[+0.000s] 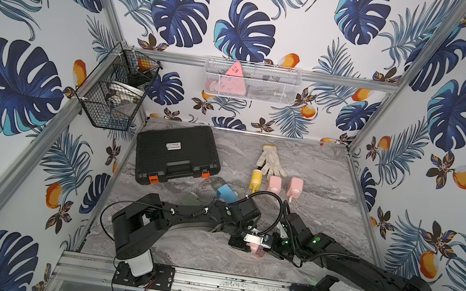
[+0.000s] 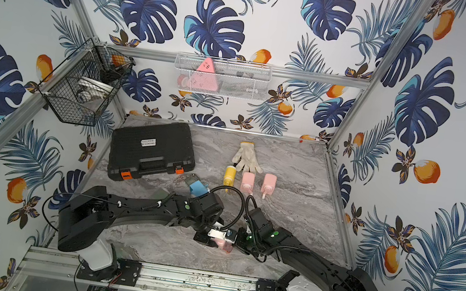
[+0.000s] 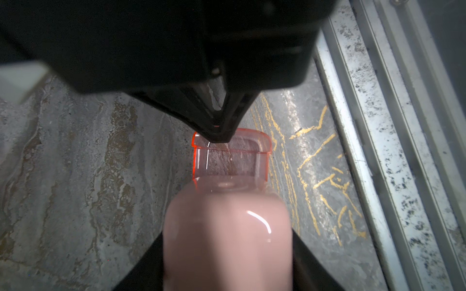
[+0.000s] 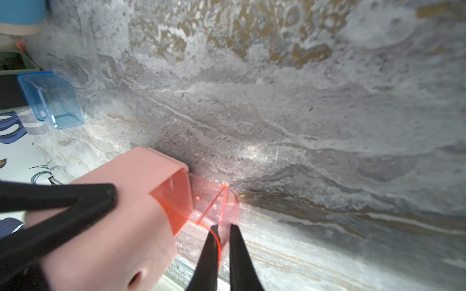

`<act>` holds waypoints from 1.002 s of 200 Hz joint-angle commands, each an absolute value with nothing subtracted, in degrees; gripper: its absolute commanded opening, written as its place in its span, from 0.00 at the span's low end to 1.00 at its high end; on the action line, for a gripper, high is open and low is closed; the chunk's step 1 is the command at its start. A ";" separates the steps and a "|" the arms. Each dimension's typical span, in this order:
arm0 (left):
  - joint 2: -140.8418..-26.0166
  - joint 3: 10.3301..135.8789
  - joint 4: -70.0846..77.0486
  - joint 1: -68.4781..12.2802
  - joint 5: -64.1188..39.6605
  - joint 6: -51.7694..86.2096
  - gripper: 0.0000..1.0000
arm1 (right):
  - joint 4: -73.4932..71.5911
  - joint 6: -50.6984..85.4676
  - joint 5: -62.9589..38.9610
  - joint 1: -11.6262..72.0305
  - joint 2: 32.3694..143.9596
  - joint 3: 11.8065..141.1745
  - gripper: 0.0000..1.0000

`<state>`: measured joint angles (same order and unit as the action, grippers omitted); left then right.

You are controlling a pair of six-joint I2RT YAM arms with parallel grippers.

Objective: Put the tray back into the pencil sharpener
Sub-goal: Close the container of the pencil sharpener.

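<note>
Clear red tray (image 3: 227,161) sits half inside pink pencil sharpener (image 3: 227,226), long axes aligned, free end facing right claw (image 4: 224,228); its 2 jaws straddle the end wall, we cannot tell grip; left claw (image 3: 227,257) clamps the pencil sharpener.

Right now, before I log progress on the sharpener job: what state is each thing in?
pink pencil sharpener: clamped, tray slot facing the right tool
left tool: shut on pink pencil sharpener
red tray: partly inserted, end sticking out
right tool: slightly open, jaws around red tray's end wall
blue tray: out, lying loose
black tool case: closed
</note>
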<state>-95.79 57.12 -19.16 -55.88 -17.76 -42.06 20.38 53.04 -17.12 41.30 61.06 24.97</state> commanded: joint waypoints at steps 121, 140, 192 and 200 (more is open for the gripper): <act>-96.59 56.38 -20.93 -55.97 -17.14 -39.40 0.49 | 13.70 59.69 -24.61 37.71 60.45 21.56 0.10; -96.59 56.34 -20.72 -55.96 -17.14 -39.24 0.49 | 10.76 60.10 -26.06 37.71 61.54 20.94 0.10; -96.77 56.25 -20.21 -55.94 -17.48 -38.67 0.49 | 4.26 61.74 -28.10 37.71 64.93 19.71 0.10; -96.77 56.30 -20.17 -55.91 -17.51 -38.68 0.49 | 3.39 61.91 -28.24 37.71 65.44 19.60 0.10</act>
